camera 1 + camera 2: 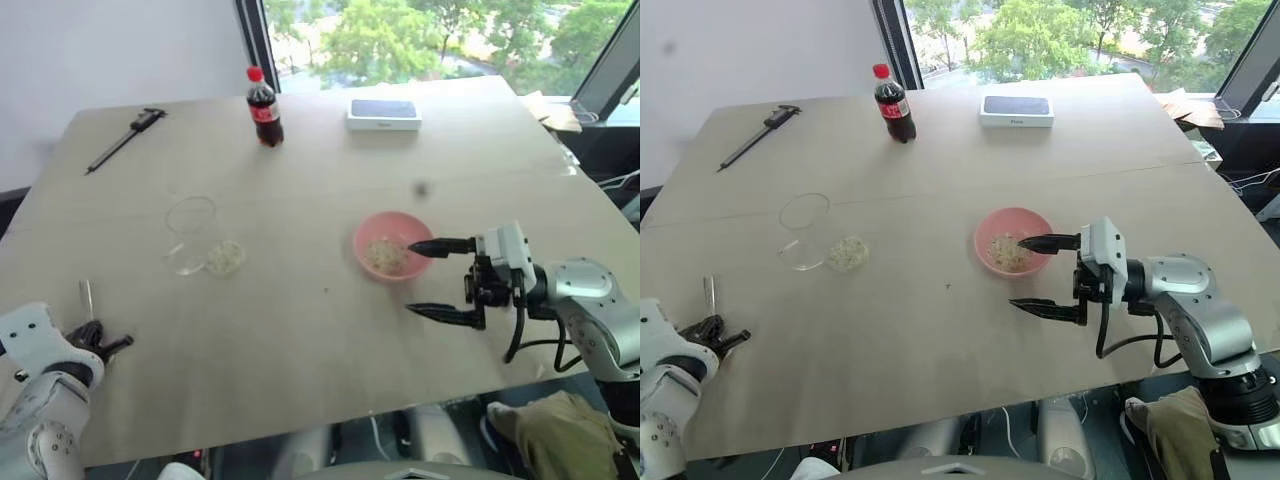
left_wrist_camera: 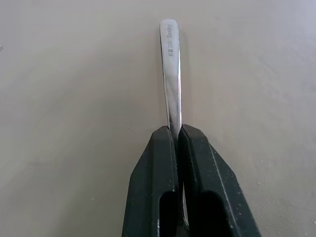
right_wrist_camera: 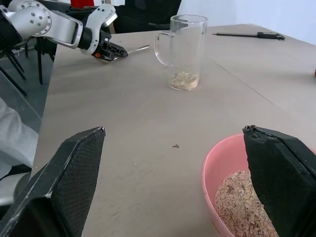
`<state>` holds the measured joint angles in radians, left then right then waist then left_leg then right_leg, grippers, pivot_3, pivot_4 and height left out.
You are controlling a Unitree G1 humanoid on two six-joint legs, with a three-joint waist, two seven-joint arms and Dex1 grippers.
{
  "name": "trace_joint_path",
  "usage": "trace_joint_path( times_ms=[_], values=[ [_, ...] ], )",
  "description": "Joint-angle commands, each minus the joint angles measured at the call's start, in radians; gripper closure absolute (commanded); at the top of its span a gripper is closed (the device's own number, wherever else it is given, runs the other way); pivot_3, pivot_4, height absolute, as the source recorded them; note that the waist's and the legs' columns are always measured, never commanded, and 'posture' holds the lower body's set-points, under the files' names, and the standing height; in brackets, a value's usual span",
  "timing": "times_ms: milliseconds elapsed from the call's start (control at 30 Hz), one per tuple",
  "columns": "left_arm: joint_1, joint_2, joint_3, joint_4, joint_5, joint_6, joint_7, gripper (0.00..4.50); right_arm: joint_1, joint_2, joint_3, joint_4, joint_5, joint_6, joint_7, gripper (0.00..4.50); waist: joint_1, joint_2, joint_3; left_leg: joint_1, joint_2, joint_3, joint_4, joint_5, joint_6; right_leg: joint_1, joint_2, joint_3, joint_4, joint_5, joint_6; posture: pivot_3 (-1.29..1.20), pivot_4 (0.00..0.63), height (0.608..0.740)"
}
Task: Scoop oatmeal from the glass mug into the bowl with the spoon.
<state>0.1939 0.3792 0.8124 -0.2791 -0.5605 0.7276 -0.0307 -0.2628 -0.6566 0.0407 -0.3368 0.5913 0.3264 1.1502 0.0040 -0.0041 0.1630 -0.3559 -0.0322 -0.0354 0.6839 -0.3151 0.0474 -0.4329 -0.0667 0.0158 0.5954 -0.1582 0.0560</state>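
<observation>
Spoon [image 2: 171, 74] handle juts straight past left claw [image 2: 178, 143].

Bare table [image 1: 930, 330] between mug [image 1: 805, 232] and bowl [image 1: 1012, 241], bottle [image 1: 891, 105], box [image 1: 1017, 111] far off at 12 o'clock

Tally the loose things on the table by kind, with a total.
Drink containers: 2, glass mug, cola bottle
Bowls: 1, pink bowl
Spoons: 1, spoon
Calipers: 1, caliper
Boxes: 1, white box
Total: 6
</observation>
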Motion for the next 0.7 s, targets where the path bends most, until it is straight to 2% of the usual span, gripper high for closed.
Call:
trace_joint_path(
  times_ms=[33, 133, 267, 400, 500, 633, 700],
  values=[
    [0.001, -0.011, 0.082, -0.095, -0.034, -0.101, -0.007, 4.48, -0.036, 0.003, -0.017, 0.007, 0.012, -0.006, 0.007, 0.00, 0.001, -0.004, 0.001, 0.000, 0.000, 0.000, 0.000, 0.000, 0.000, 0.000, 0.000, 0.000, 0.000, 0.000, 0.000, 0.00, 0.150, 0.740],
    [-0.003, 0.003, 0.108, -0.155, -0.039, -0.159, -0.008, 4.48, -0.053, 0.009, -0.015, 0.027, 0.013, -0.007, 0.010, 0.00, 0.007, -0.010, 0.001, -0.003, 0.001, -0.003, 0.000, 0.000, 0.000, -0.001, 0.000, -0.003, -0.001, 0.001, -0.002, 0.00, 0.150, 0.740],
    [-0.067, 0.040, 0.131, -0.271, -0.119, -0.250, -0.053, 4.48, -0.079, 0.033, -0.018, 0.049, 0.034, 0.006, 0.006, 0.00, 0.013, -0.011, 0.001, -0.005, 0.000, -0.003, 0.001, 0.000, -0.001, -0.002, -0.001, -0.004, -0.002, 0.001, -0.003, 0.00, 0.150, 0.740],
    [-0.134, 0.101, 0.095, -0.359, -0.192, -0.245, -0.059, 4.48, -0.101, 0.061, -0.028, 0.060, 0.062, 0.034, -0.014, 0.00, 0.009, -0.011, 0.001, -0.005, -0.001, -0.003, 0.001, 0.001, -0.001, -0.002, -0.001, -0.004, -0.003, 0.001, -0.002, 0.00, 0.150, 0.740],
    [-0.165, 0.167, 0.003, -0.417, -0.208, -0.219, -0.088, 4.48, -0.135, 0.092, -0.046, 0.058, 0.107, 0.090, -0.065, 0.00, 0.007, -0.011, 0.001, -0.005, 0.000, -0.003, 0.001, 0.001, -0.001, -0.002, 0.003, -0.003, -0.003, 0.002, -0.002, 0.00, 0.150, 0.740],
    [-0.173, 0.238, -0.209, -0.507, -0.185, -0.181, -0.155, 4.48, -0.205, 0.142, -0.081, 0.047, 0.192, 0.209, -0.198, 0.00, 0.007, -0.010, 0.002, -0.005, -0.001, -0.002, 0.001, 0.001, -0.001, -0.003, 0.004, -0.002, -0.002, 0.002, -0.002, 0.00, 0.150, 0.740],
    [-0.186, 0.255, -0.327, -0.543, -0.189, -0.153, -0.175, 4.48, -0.248, 0.167, -0.096, 0.033, 0.251, 0.319, -0.310, 0.00, 0.007, -0.010, 0.002, -0.005, -0.001, -0.002, 0.001, 0.001, -0.001, -0.003, 0.004, -0.002, -0.002, 0.002, -0.002, 0.00, 0.150, 0.740]
  ],
)
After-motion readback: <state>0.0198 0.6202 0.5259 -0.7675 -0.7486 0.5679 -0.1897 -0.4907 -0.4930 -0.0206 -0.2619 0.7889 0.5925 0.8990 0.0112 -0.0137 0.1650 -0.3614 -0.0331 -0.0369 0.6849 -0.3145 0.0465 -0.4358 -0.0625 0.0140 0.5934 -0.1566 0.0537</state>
